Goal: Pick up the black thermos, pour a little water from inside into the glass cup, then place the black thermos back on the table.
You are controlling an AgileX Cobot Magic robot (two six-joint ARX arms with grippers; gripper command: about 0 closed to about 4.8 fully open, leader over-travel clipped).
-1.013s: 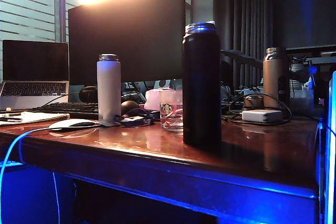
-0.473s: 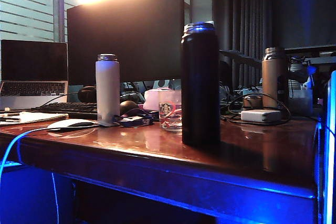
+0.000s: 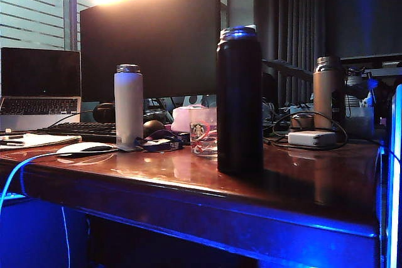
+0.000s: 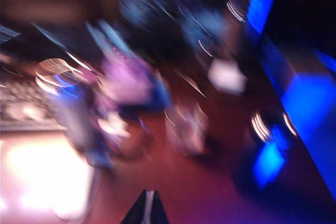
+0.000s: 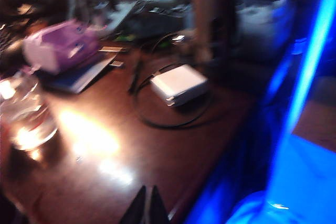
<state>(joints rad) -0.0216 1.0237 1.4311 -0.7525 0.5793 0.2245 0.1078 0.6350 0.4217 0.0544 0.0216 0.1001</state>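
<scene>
Both grippers, left (image 4: 146, 209) and right (image 5: 147, 205), hang clenched and empty above the glossy reddish-brown table (image 5: 157, 145), short clear glass cup (image 5: 23, 114) off to the right gripper's side.

A: Black thermos (image 3: 239, 101)?
B: Upright on the table (image 3: 301, 183), near the front edge, tall black cylinder, shiny rim on top (bluish glint).
A: Glass cup (image 3: 204, 139)?
B: Upright just behind-left of the thermos, short, clear, green round logo. Table's glossy reddish-brown, front edge lit blue.
</scene>
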